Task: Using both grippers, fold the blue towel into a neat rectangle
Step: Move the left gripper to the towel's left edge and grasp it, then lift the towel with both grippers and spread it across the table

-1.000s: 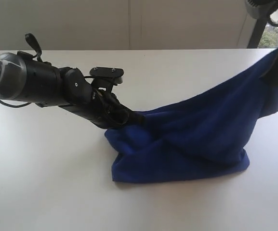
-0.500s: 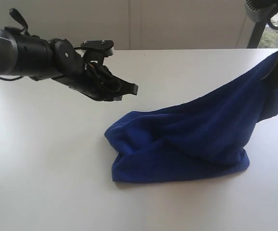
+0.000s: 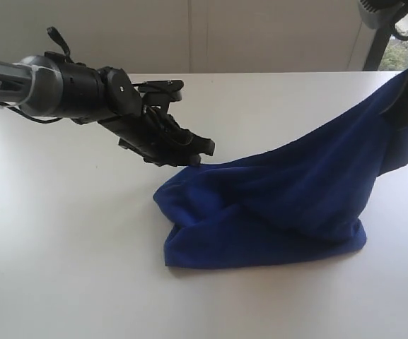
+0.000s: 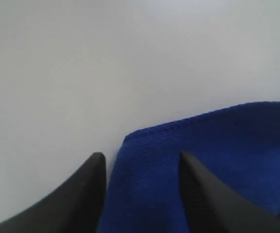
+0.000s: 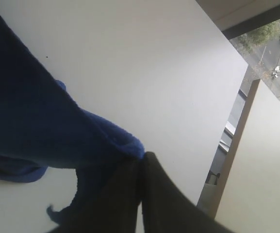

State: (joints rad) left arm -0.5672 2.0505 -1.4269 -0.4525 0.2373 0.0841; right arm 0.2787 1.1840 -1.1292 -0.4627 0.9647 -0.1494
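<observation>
The blue towel (image 3: pixel 274 205) lies bunched on the white table (image 3: pixel 69 247), and its right end is pulled up towards the right edge of the exterior view. My left gripper (image 3: pixel 200 152) hovers just above the towel's far-left corner. In the left wrist view the left gripper (image 4: pixel 140 156) is open, and the hemmed corner of the towel (image 4: pixel 217 136) shows between its two fingers, below them. My right gripper (image 5: pixel 140 160) is shut on a raised edge of the towel (image 5: pixel 33 121), which hangs from its tips.
The table's far edge (image 3: pixel 260 72) meets a pale wall behind. A window frame (image 3: pixel 377 42) stands at the back right. Bare table surface spreads to the left of and in front of the towel.
My left gripper left the towel's corner, rose to the left, then came back down above that corner with its jaws now apart. The towel and the right gripper have not moved.
</observation>
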